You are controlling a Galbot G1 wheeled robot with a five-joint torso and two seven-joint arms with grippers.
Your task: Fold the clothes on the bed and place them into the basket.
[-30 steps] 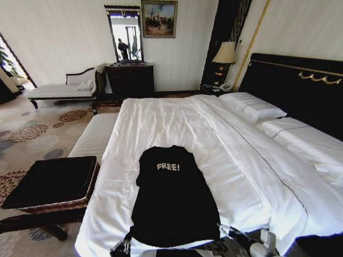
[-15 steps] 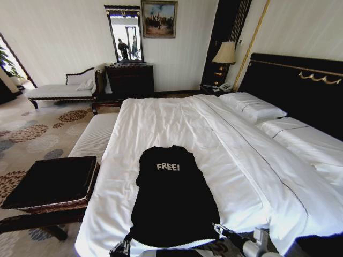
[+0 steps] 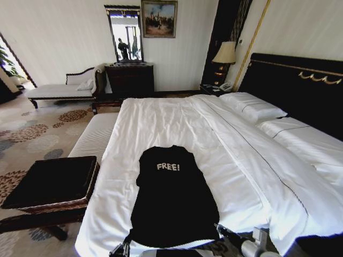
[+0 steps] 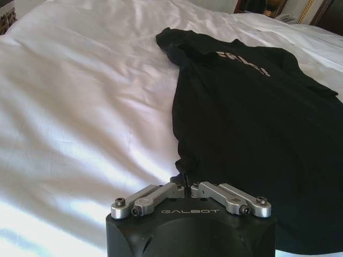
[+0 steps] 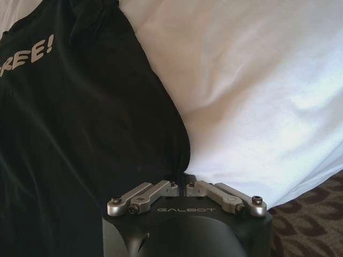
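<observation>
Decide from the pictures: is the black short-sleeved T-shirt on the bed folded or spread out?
Partly folded: the black short-sleeved T-shirt lies lengthwise on the white duvet, sleeves tucked in, lettering showing, hem corners pinched by the left gripper and right gripper.

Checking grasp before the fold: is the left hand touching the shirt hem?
Touching. In the left wrist view the left hand has its fingertips closed together on the corner of the black T-shirt, pinching the fabric.

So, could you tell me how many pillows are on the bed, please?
2: one pillow nearer the nightstand, the other pillow beside it, both against the headboard. More may be hidden.
</observation>
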